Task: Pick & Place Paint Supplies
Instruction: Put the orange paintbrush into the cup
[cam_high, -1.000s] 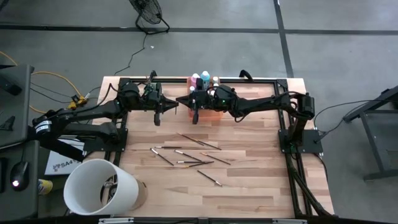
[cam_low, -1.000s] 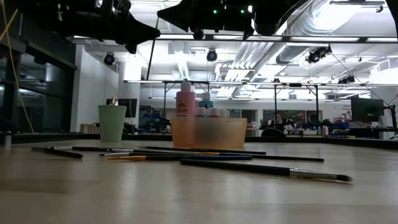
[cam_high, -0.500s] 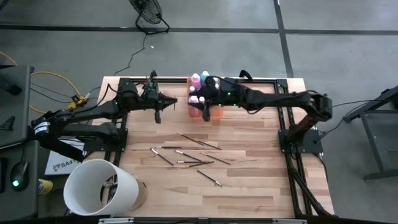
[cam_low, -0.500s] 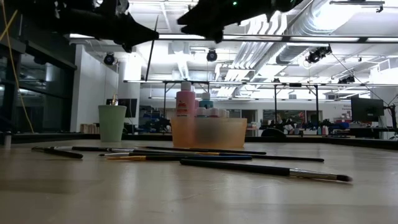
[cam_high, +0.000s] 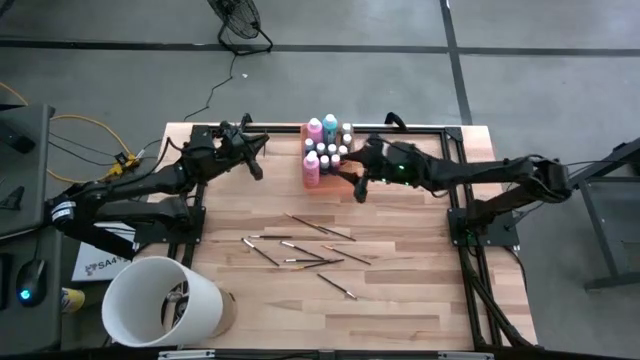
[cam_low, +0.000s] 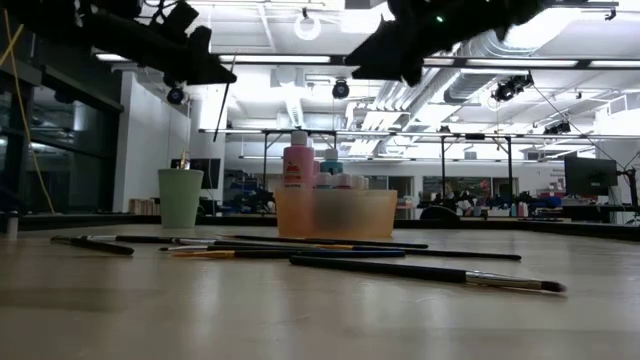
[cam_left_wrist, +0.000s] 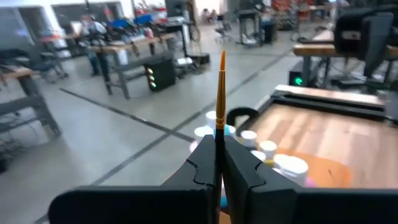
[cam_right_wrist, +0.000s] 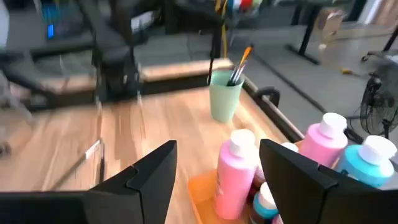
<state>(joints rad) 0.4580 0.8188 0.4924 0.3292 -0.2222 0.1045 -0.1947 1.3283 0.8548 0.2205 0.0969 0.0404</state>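
Two arms hang over the far end of the table, either side of the orange tray (cam_high: 322, 172): the right gripper (cam_high: 356, 184) just right of it with jaws spread and empty, the left gripper (cam_high: 258, 160) well to its left, clenched on a thin brush (cam_left_wrist: 220, 99). Pink and teal bottles (cam_high: 314, 130) and tiny capped bottles (cam_high: 333, 157) stand in the tray, a mint-green cup (cam_right_wrist: 225, 94) to the left of it, and loose brushes (cam_high: 305, 250) lie scattered nearer than the tray.
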